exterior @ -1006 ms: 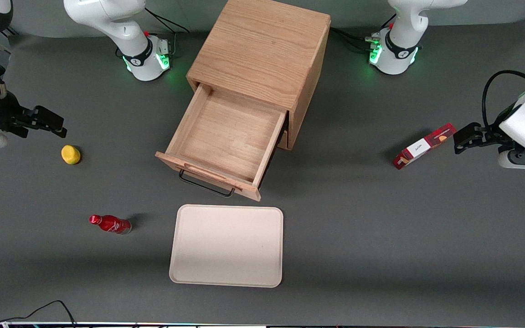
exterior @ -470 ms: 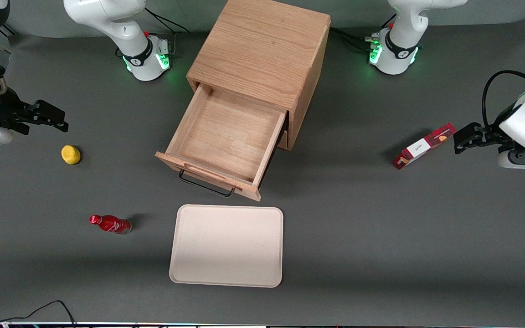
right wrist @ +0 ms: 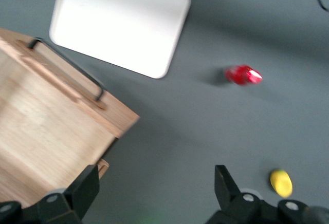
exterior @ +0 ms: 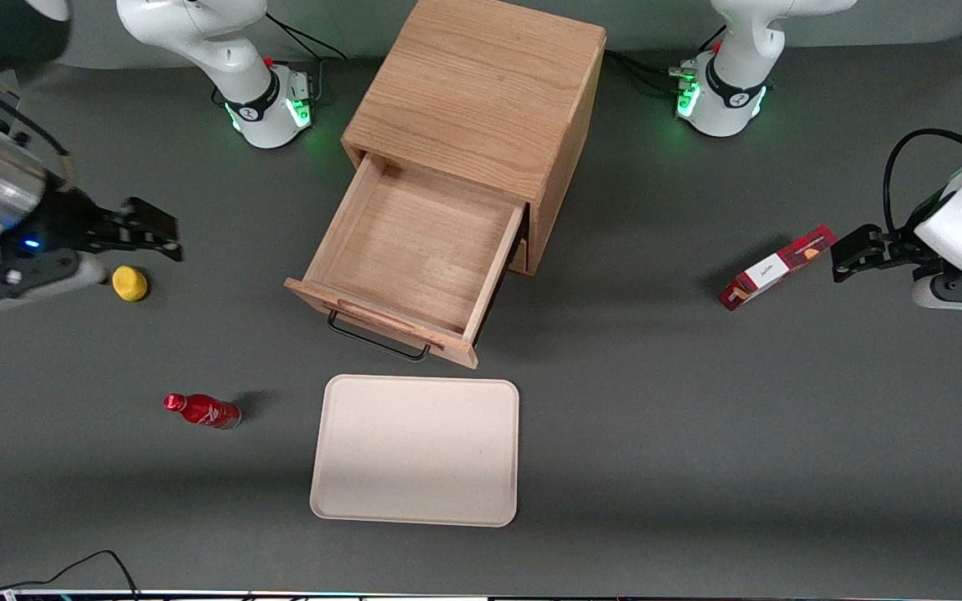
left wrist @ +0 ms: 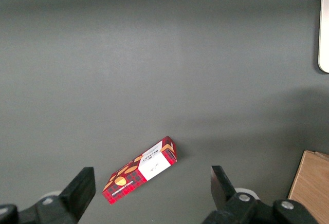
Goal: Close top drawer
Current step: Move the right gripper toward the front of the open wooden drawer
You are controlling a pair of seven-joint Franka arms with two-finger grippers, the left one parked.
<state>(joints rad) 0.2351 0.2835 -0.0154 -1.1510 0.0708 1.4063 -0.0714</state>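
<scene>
Front view: the top drawer (exterior: 410,250) of the oak cabinet (exterior: 481,92) stands pulled far out, its shallow box interior bare and its thin black wire handle (exterior: 377,340) projecting from the front panel toward the cream tray (exterior: 416,451), which lies on the table just in front of it. The gripper (exterior: 147,229) hangs above the table toward the working arm's end, well apart from the drawer and high above a small yellow lemon-like fruit (exterior: 129,283); its two fingers are spread apart with nothing between them, as the right wrist view confirms, where both fingers (right wrist: 82,190) frame bare table with the drawer's front corner (right wrist: 115,118) between them and the tray. A red bottle (exterior: 202,411) stands upright nearer the front camera than the fruit, and a red carton (exterior: 776,268) lies toward the parked arm's end. Judged from this layout, the closing push has not yet begun. Risks: the drawer sits skewed to the table edges, so a push not aligned with its slide direction could jam it or shift the whole cabinet; contact at one corner of the front panel could rack the drawer; a low approach could knock the fruit or bottle; a finger could snag under the wire handle.
</scene>
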